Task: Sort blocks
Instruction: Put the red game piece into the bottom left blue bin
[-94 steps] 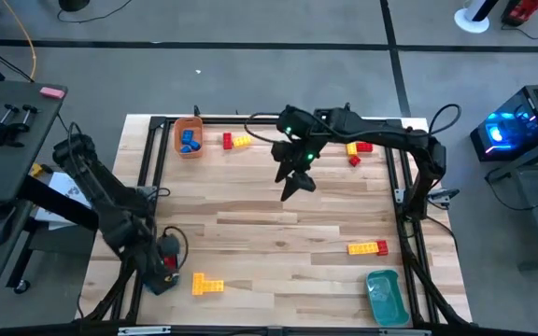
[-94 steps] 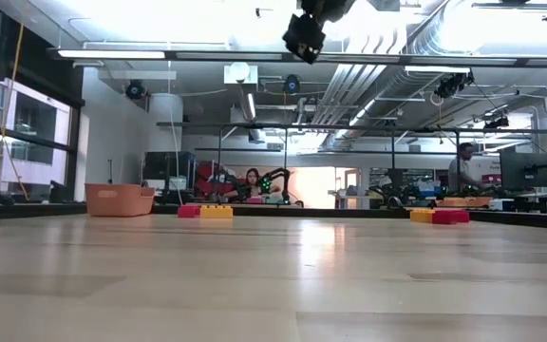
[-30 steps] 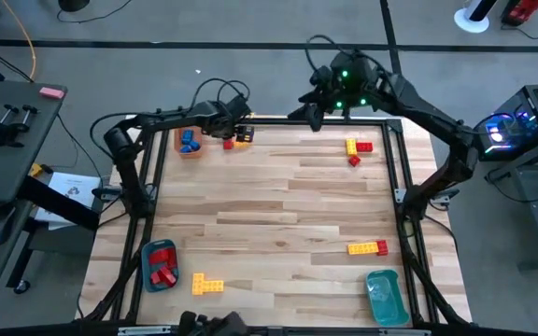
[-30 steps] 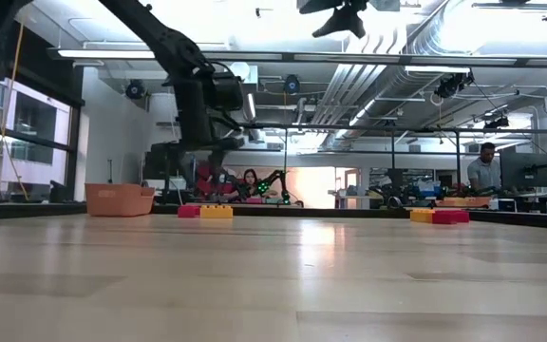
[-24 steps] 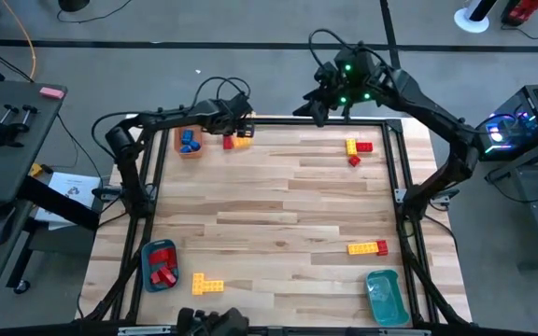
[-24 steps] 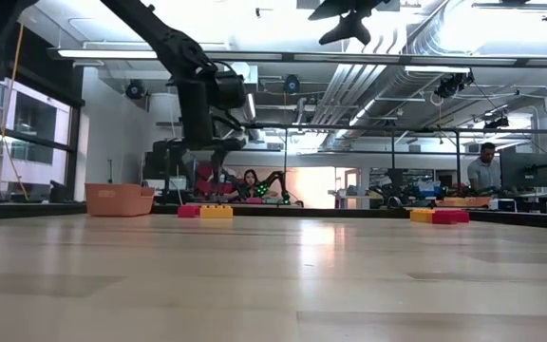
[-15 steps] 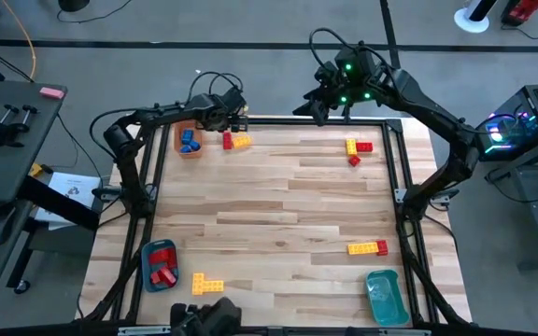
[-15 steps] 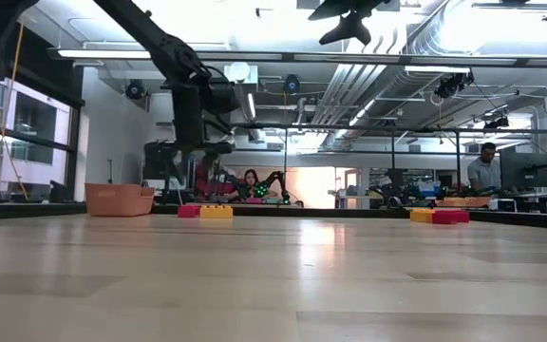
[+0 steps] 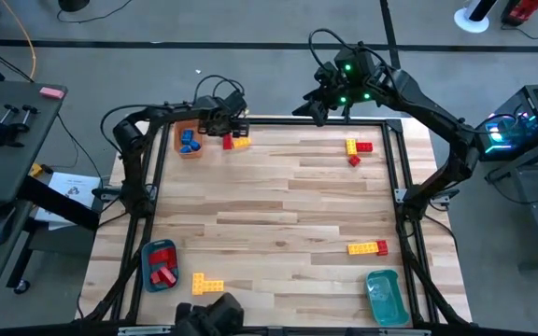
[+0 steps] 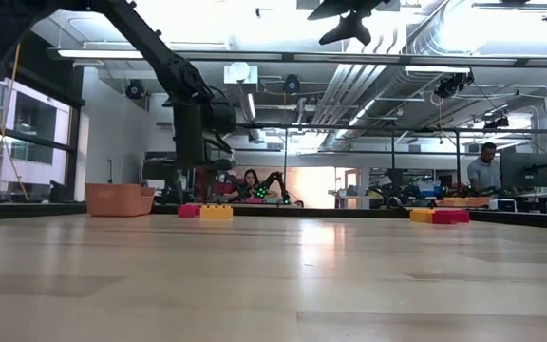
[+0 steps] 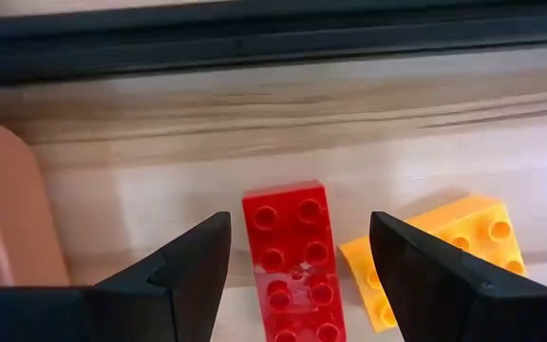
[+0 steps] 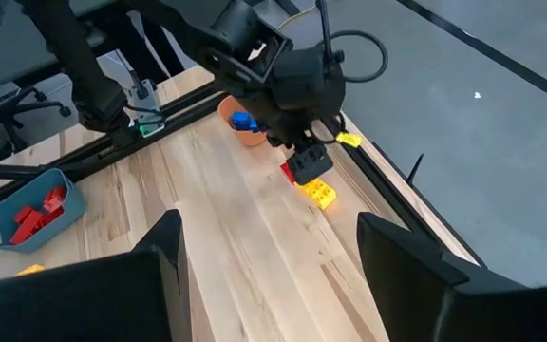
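A red brick and a yellow brick lie side by side on the table at the far left, next to an orange tray that holds blue bricks. My left gripper hovers open just above them. In the left wrist view its fingers stand on either side of the red brick without touching it. In the low view the gripper hangs clear above the bricks. My right gripper is open, raised high over the table's far edge.
Yellow and red bricks lie at the far right and a yellow-red row at the near right. A yellow piece lies beside a blue tray of red bricks. A teal tray stands at the near right corner.
My left gripper has gone a long way toward the table's far edge and down, ending over the red brick, and it has stayed open. The bricks have not moved.
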